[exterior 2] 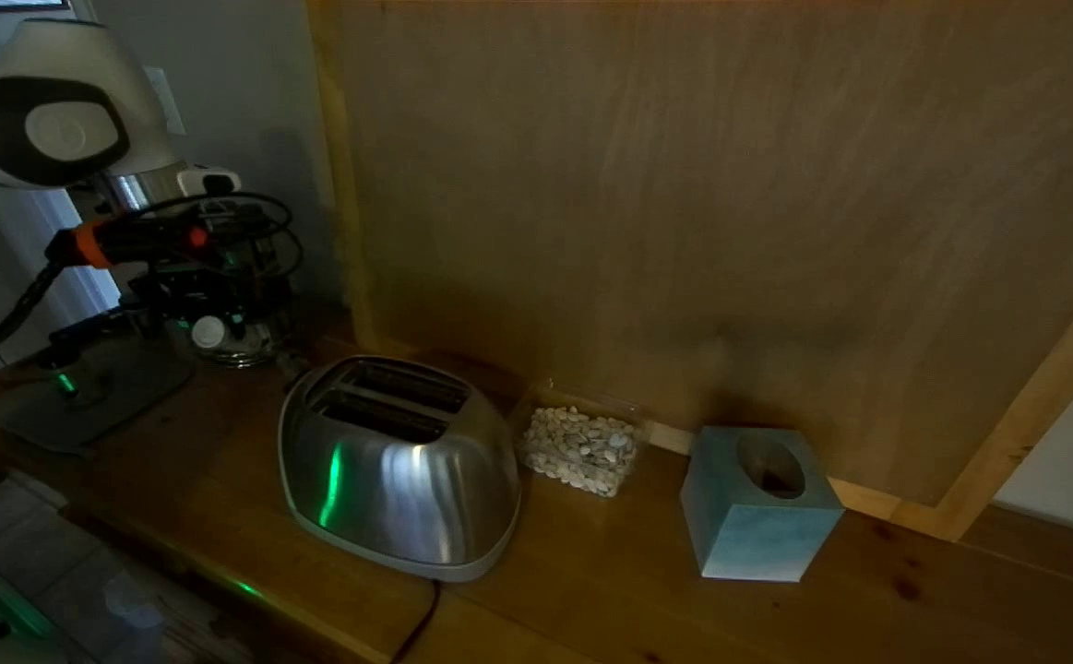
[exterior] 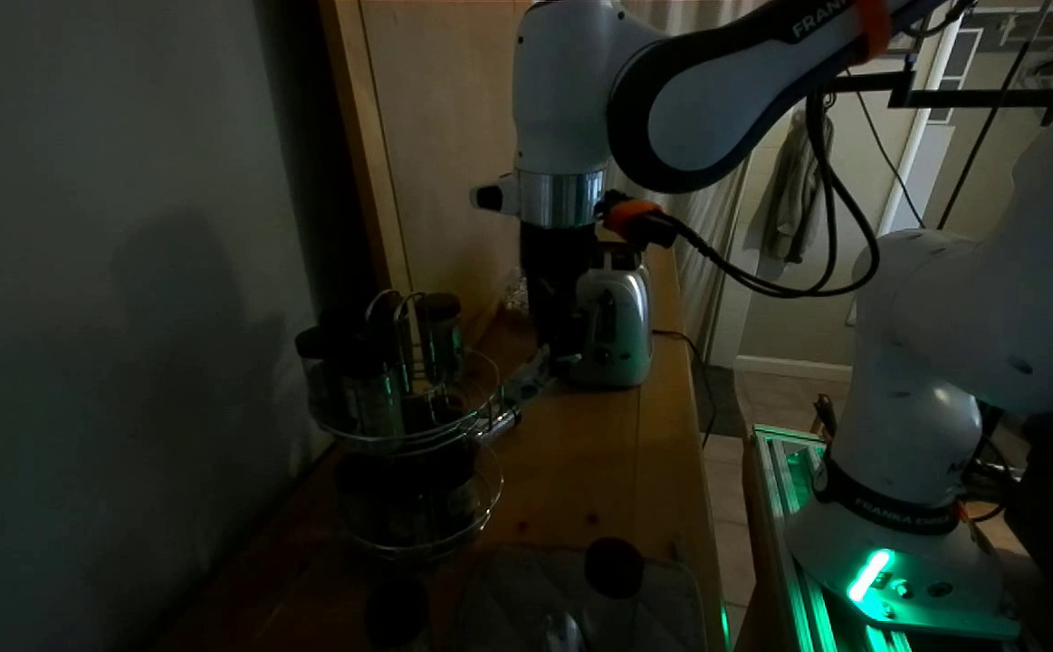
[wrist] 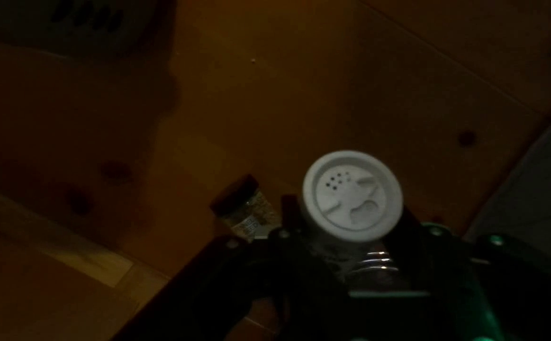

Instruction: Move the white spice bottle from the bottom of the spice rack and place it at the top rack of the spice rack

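The white spice bottle shows its round white shaker cap [wrist: 352,196] in the wrist view, between the two dark fingers of my gripper [wrist: 348,222]. Its lower body is mostly hidden by the fingers. The cap [exterior 2: 210,332] also shows in an exterior view, facing sideways, so the bottle looks tilted. My gripper [exterior: 549,358] is holding it, above the counter and right beside the upper tier of the spice rack. The two-tier wire spice rack [exterior: 408,445] holds dark-capped jars on both tiers. In an exterior view the rack [exterior 2: 241,360] is mostly hidden behind the gripper.
A dark-capped jar [wrist: 247,208] lies on the counter near the gripper. A silver toaster [exterior 2: 398,470] stands beyond the rack, with a box of pebbles [exterior 2: 582,447] and a tissue box [exterior 2: 757,516] beyond. A grey mat [exterior: 526,598] bears a dark-capped jar [exterior: 614,570]. A wall flanks the rack.
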`<move>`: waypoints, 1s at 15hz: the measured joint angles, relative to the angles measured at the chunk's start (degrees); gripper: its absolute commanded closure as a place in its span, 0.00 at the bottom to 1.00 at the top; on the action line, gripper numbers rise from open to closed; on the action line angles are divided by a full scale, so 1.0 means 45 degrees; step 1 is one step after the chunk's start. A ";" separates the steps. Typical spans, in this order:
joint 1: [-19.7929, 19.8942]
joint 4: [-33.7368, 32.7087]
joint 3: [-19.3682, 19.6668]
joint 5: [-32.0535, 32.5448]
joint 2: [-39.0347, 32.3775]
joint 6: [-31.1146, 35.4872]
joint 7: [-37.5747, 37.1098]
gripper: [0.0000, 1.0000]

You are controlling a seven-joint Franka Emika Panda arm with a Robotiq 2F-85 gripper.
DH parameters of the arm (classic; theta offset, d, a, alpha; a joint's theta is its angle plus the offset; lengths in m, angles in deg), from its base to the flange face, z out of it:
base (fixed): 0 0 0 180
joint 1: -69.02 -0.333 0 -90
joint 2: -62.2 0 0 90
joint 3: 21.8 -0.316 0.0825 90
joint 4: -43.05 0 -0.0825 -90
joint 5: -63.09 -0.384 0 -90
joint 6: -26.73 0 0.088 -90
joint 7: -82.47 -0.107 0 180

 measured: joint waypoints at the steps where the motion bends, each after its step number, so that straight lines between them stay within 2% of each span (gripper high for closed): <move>1: -0.0014 -0.0091 -0.0089 0.0341 0.0054 -0.0062 0.0124 0.80; 5: -0.0084 -0.0416 -0.0353 0.1884 0.0135 -0.0070 0.1049 0.80; 6: -0.0103 -0.0449 -0.0353 0.2194 0.0135 -0.0061 0.1351 0.55; 8: -0.0104 -0.0454 -0.0335 0.2231 0.0127 -0.0060 0.1372 0.55; 9: -0.0105 -0.0454 -0.0335 0.2230 0.0125 -0.0060 0.1369 0.80; 12: -0.0107 -0.0454 -0.0347 0.2295 0.0123 -0.0060 0.1377 0.80; 15: -0.0146 -0.0524 -0.0549 0.3330 0.0198 -0.0097 0.1882 0.80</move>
